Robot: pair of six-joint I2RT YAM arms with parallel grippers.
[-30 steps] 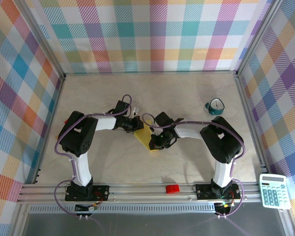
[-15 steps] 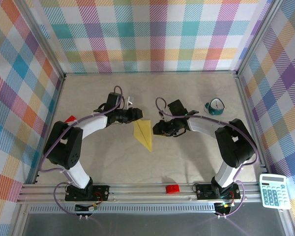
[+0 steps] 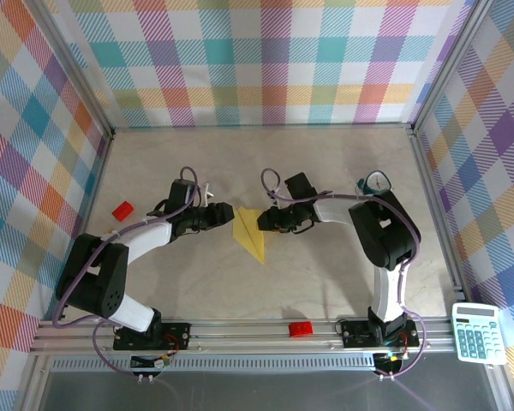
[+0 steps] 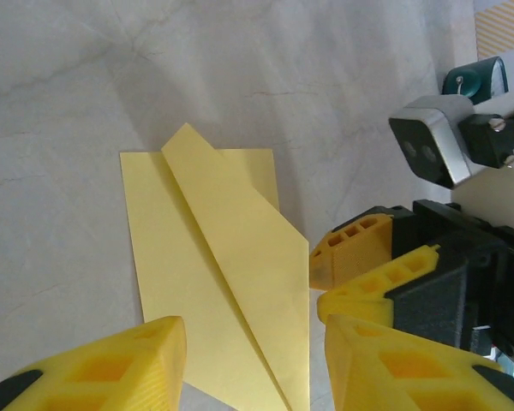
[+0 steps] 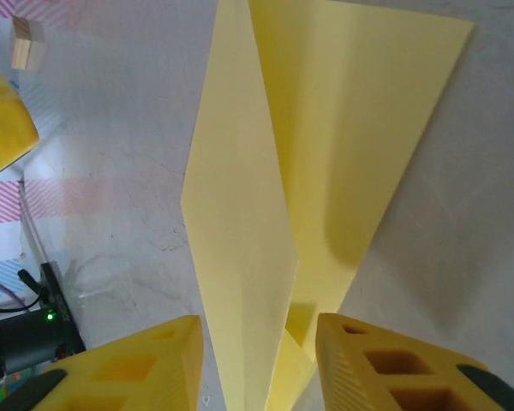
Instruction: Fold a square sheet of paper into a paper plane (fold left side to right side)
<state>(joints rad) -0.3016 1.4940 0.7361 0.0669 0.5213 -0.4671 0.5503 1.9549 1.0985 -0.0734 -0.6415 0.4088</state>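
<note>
Centre of the top view: the paper plane (image 3: 249, 233) lies flat on the marbled table (image 3: 325, 274). It is a yellow folded dart with its broad end toward the top of the frame and its pointed tip toward the lower right. The left gripper (image 3: 226, 213) is just left of it and the right gripper (image 3: 265, 223) just right of it, with the paper between them. Both are low over the table; can't tell from this view whether either touches the paper.

Left wrist view: the paper plane (image 4: 214, 282) sits mid-frame, its centre crease running from the upper left down to the bottom edge, one flap over the other. The left gripper (image 4: 255, 342) is at the bottom of the frame, jaws apart and clamping nothing, with the paper flat on the table under the gap. The right gripper (image 4: 319, 285) is at right centre, its yellow fingers (image 4: 360, 248) slightly parted and just beside the plane's right edge.

Right wrist view: the paper plane (image 5: 325, 145) runs from top to bottom of the frame. The right gripper (image 5: 257, 342) is at the bottom, jaws apart and holding nothing, with the narrow end of the paper under the gap. A small tan block (image 5: 26, 41) is in the upper left corner.

Elsewhere in the top view:
- a red brick (image 3: 122, 210) is on the table at left middle
- a second red brick (image 3: 301, 329) is on the front rail (image 3: 240, 330) at bottom centre
- a calculator (image 3: 477, 333) is at lower right
- a teal object (image 3: 373, 182) is partly behind the right arm
</note>
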